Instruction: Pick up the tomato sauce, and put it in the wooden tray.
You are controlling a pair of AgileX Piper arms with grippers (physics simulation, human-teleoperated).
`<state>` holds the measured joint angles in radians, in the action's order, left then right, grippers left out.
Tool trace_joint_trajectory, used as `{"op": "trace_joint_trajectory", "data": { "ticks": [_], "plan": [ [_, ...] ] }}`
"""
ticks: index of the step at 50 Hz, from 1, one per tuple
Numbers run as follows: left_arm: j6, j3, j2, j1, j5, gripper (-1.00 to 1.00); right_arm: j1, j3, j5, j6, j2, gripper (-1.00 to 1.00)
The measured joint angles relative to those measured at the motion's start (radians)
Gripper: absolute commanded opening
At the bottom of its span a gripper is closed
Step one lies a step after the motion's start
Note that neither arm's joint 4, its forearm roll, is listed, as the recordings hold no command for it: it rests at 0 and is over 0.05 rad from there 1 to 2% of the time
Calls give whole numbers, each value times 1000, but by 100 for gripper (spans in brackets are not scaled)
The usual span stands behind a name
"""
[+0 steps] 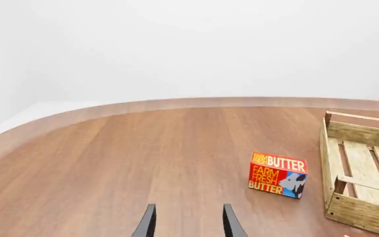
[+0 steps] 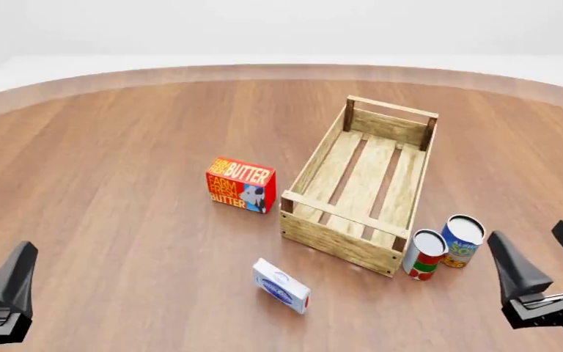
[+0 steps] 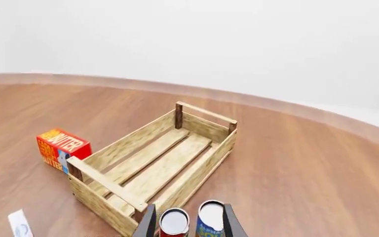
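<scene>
Lining up right gripper (image 3: 187, 221), jaws wide | tomato sauce (image 2: 424, 254) touched the blue-and-yellow can (image 2: 462, 240) | I judged a straight-down, centred approach safest.

The small cylindrical tomato sauce can with a silver top and a red, white and green label (image 2: 425, 254) (image 3: 173, 222) stands upright on the wooden tabletop (image 2: 115, 183), just beside the near right corner of the large rectangular light-wood slatted tray with darker corner posts (image 2: 336, 242) (image 3: 100, 195). The tray sits flat right of centre, its long side angled away towards the far right, with nothing inside it.
</scene>
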<state>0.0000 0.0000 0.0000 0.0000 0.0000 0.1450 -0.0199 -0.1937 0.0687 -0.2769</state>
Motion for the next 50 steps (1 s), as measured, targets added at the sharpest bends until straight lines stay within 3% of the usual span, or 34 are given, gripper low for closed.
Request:
{"op": "trace_joint_trajectory", "data": {
  "ticks": [50],
  "plan": [
    [0, 0, 0, 0, 0, 100, 44, 18, -334, 24, -463, 100]
  ]
}}
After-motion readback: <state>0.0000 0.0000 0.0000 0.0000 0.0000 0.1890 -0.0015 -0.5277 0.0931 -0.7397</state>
